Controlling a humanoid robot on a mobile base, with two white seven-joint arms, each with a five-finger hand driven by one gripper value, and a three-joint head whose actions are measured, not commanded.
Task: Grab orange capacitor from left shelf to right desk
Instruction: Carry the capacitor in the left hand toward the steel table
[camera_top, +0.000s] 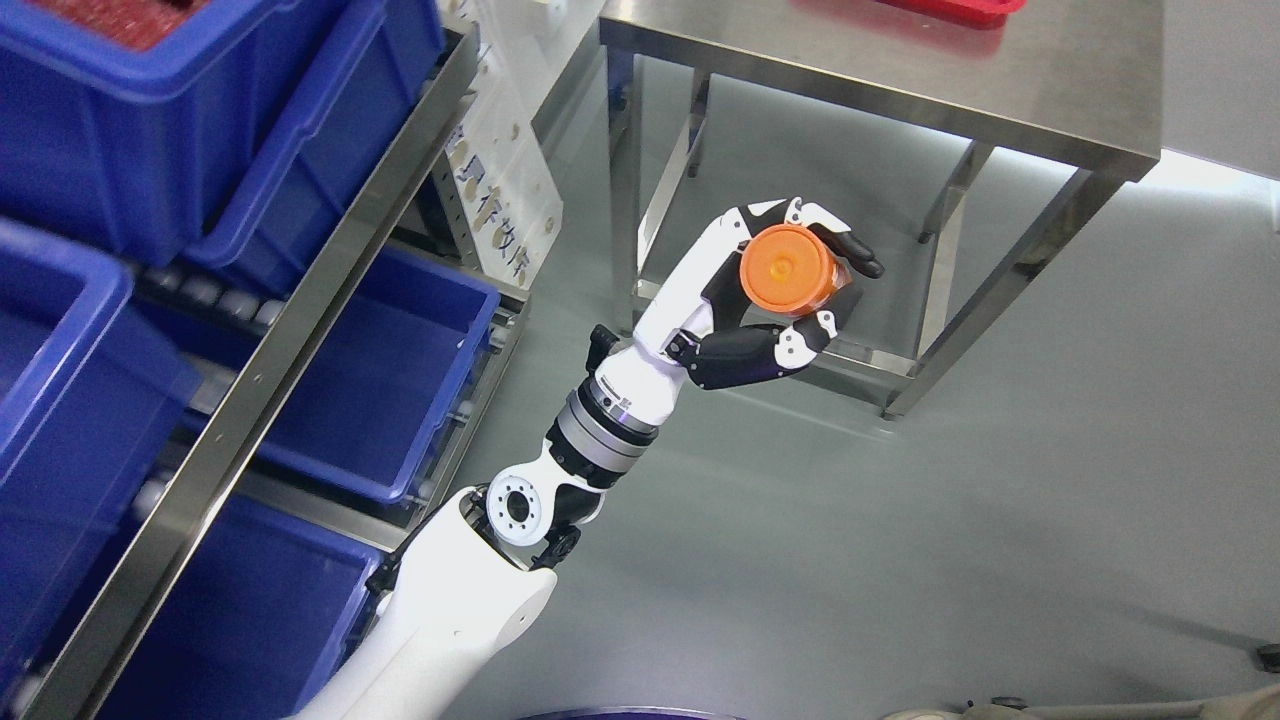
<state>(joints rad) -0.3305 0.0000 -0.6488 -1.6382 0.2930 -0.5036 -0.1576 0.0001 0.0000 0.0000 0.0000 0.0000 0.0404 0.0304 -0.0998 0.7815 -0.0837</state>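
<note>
My left hand (800, 275) is raised in the middle of the view, over the floor between the shelf and the desk. Its fingers are shut around the orange capacitor (787, 270), a round orange cylinder whose flat end faces the camera. The steel desk (900, 70) stands at the upper right, beyond and above the hand. The steel shelf (330, 250) with blue bins runs down the left side. The right arm is out of view.
Several blue bins (380, 370) sit on the shelf's tiers at left. A red tray (960, 8) lies on the desk's far edge. The desk's legs and crossbars (1000, 290) stand just behind the hand. Grey floor spreads to the right.
</note>
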